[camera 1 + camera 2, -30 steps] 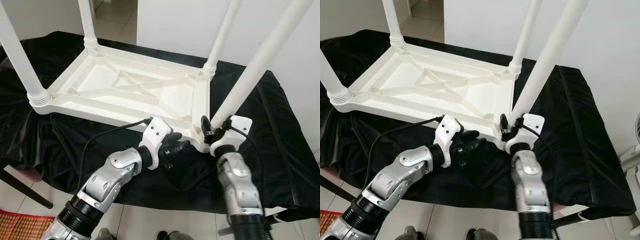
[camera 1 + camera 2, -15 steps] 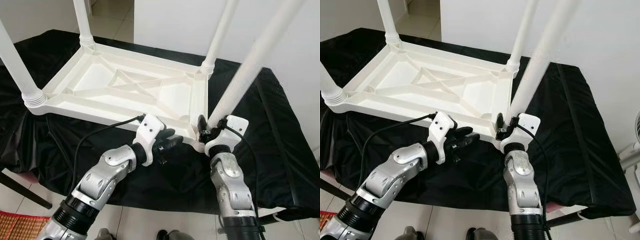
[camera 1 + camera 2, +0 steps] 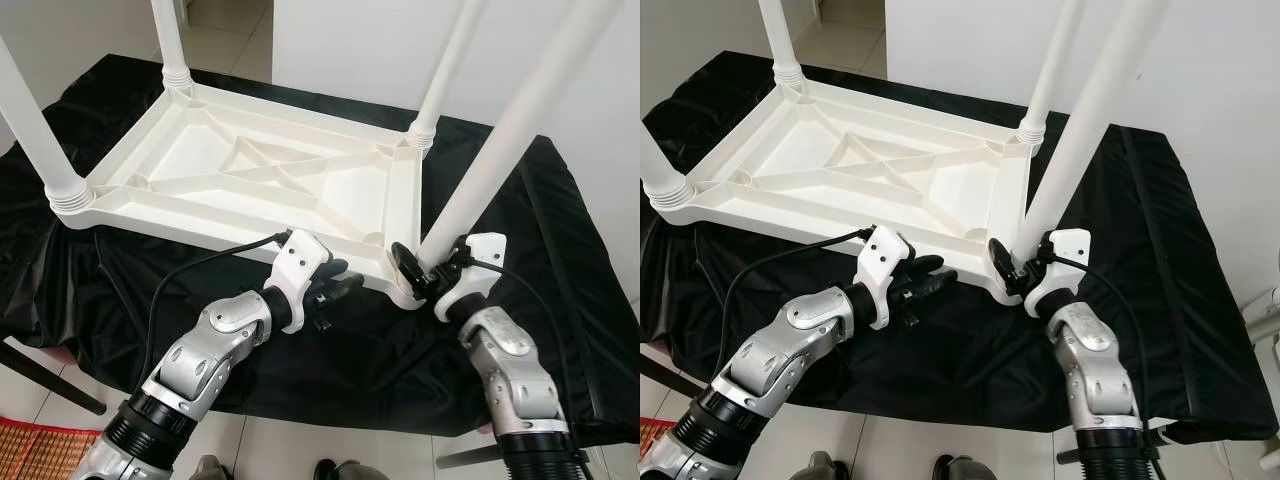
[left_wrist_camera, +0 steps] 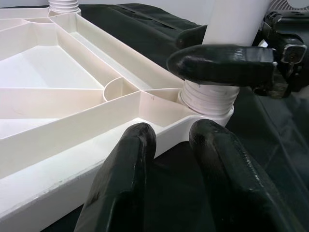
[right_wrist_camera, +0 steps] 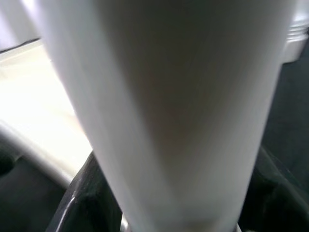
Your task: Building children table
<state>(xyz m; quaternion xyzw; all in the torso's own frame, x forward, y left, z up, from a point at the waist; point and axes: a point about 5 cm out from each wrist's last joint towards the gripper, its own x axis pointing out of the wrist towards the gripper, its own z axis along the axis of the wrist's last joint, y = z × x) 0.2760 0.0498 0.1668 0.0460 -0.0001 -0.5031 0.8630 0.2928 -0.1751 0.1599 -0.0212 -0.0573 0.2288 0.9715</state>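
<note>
Since a second ago, the right arm has been swinging outward to the robot's right while its tool stays at the base of the near right leg; the left arm has hardly shifted.

A white plastic children's table (image 3: 250, 175) is lying upside down on a bench draped in black cloth (image 3: 540, 290), with four white legs pointing up. The right tool (image 3: 425, 272) is clamping its black fingers around the near right leg (image 3: 500, 150), just above the ribbed collar (image 4: 207, 99) where that leg is entering its corner socket. The left tool (image 3: 330, 290) is resting just below the table's near rim (image 4: 58, 179), fingers (image 4: 128, 179) slightly apart and gripping nothing.

The step in hand is probably seating or twisting this leg into its socket. To do it well, the right tool should be keeping the leg in line with the socket, since it is leaning outward here, and turning without slipping on the smooth plastic. The left tool should be bracing the rim so the tabletop is not sliding on the cloth. Whether the collar is fully seated is hard to tell from these views.
</note>
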